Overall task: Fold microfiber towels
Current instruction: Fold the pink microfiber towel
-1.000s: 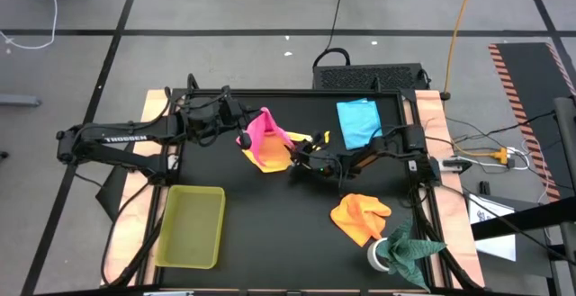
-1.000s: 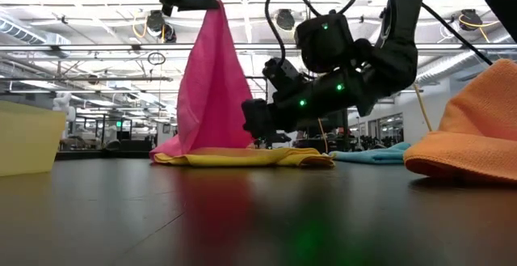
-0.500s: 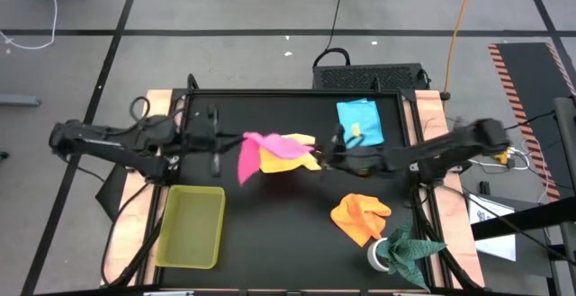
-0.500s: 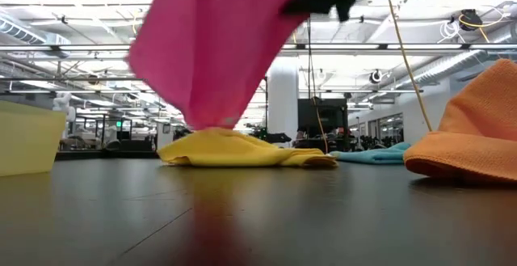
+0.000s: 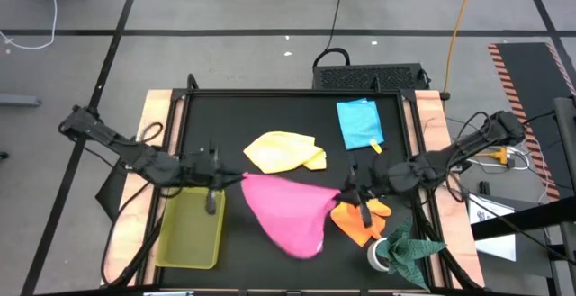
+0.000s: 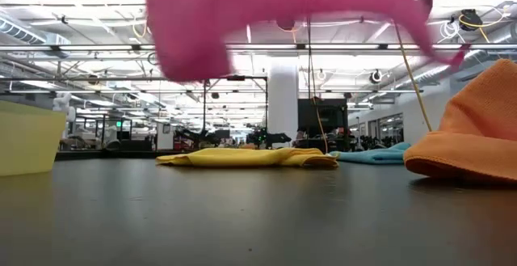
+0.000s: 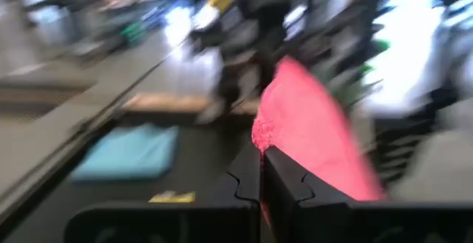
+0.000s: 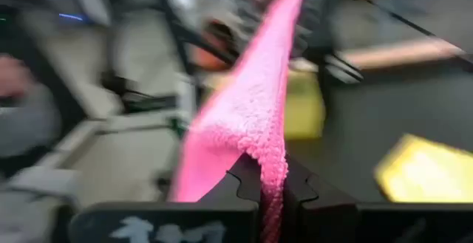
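Two clamped corners: pink towel stretched, sagging, between left pincer and right pincer, above bench.

Black table with scattered towels

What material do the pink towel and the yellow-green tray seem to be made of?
Pink towel: soft fuzzy fabric, probably microfiber; the right wrist view shows a nubby pile, and it sags between the two grippers. Tray: likely translucent plastic with a smooth finish; it has rigid straight walls and looks see-through.
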Robot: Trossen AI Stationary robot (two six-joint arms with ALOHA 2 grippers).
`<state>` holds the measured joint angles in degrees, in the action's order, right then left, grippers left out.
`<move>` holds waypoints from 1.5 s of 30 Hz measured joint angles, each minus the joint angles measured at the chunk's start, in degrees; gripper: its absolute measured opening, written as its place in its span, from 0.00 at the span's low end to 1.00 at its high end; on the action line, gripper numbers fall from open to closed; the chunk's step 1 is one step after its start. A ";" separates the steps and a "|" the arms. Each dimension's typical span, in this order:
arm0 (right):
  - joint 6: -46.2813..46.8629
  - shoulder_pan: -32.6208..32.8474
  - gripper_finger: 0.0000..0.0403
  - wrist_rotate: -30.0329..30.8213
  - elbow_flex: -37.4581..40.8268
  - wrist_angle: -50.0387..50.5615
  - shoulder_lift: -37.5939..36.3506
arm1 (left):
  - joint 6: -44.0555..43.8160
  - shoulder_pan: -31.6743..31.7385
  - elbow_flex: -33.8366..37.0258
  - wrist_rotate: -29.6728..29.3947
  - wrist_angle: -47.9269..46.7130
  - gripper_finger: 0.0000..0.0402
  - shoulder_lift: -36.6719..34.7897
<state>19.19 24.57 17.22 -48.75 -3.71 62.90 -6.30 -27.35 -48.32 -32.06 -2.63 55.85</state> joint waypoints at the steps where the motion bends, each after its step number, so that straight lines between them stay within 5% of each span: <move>1: 1.60 -0.83 0.00 2.41 0.00 3.10 0.23 | -1.39 0.90 0.11 -2.69 -1.99 0.01 1.14; 6: 8.98 -7.96 0.00 8.18 0.02 19.09 1.93 | -9.72 8.53 3.31 -6.41 -6.92 0.01 8.12; 10: 10.02 -16.09 0.00 7.96 3.45 22.17 3.94 | -10.35 15.43 5.24 -6.26 -6.82 0.01 14.11; 15: 7.93 -26.28 0.00 1.63 8.95 18.37 5.49 | -4.95 23.03 5.25 -6.50 -6.17 0.01 18.56; 21: 3.53 -29.82 0.00 -7.50 11.58 11.72 5.17 | -1.61 24.79 5.23 -2.76 -6.25 0.01 19.04; 27: 5.83 -26.62 0.00 -9.52 11.54 11.07 5.70 | -1.04 22.06 5.25 -0.96 -12.03 0.01 19.04; 31: 6.84 -19.97 0.00 -3.18 11.52 9.79 8.96 | -1.22 19.19 8.20 -1.02 -10.83 0.01 19.03; 37: 8.29 -12.50 0.00 2.22 11.52 2.86 17.11 | -1.49 14.15 16.79 -1.44 0.32 0.01 19.60; 45: 14.70 -3.15 0.00 0.34 11.56 -5.79 18.40 | -6.96 1.00 20.52 0.42 13.35 0.01 19.24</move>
<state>33.88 21.42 17.55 -37.19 -9.49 81.30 -13.25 -26.34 -27.79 -31.64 10.71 75.09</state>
